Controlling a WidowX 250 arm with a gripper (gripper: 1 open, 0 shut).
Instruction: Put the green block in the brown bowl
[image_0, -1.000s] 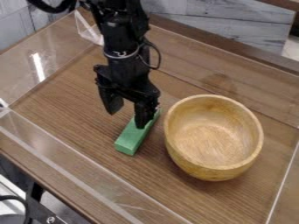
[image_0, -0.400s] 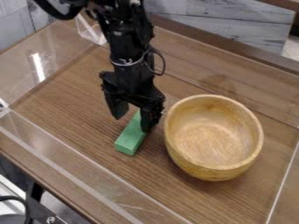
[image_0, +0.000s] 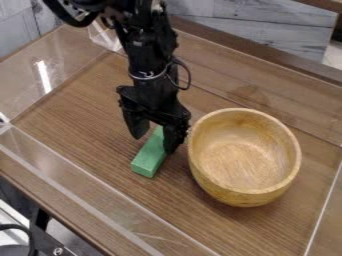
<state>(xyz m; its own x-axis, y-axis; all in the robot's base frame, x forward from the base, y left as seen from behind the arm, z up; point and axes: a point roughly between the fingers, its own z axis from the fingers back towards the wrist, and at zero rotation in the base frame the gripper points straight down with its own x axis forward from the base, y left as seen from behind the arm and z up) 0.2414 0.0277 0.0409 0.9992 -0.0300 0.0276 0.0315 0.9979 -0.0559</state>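
The green block (image_0: 148, 160) lies flat on the wooden table, just left of the brown bowl (image_0: 243, 156). It is a small bright green bar, its far end hidden behind the gripper. My black gripper (image_0: 154, 136) points straight down over that far end, open, with one finger on each side of the block. Whether the fingers touch the block I cannot tell. The bowl is round, light tan wood with visible grain, and nothing is in it.
A clear plastic wall (image_0: 54, 60) runs along the left and front sides of the wooden table (image_0: 80, 125). A grey-white wall (image_0: 267, 25) stands behind the table.
The gripper has sunk a little and edged to the right over the block's far end, still open. The block and bowl have not moved.
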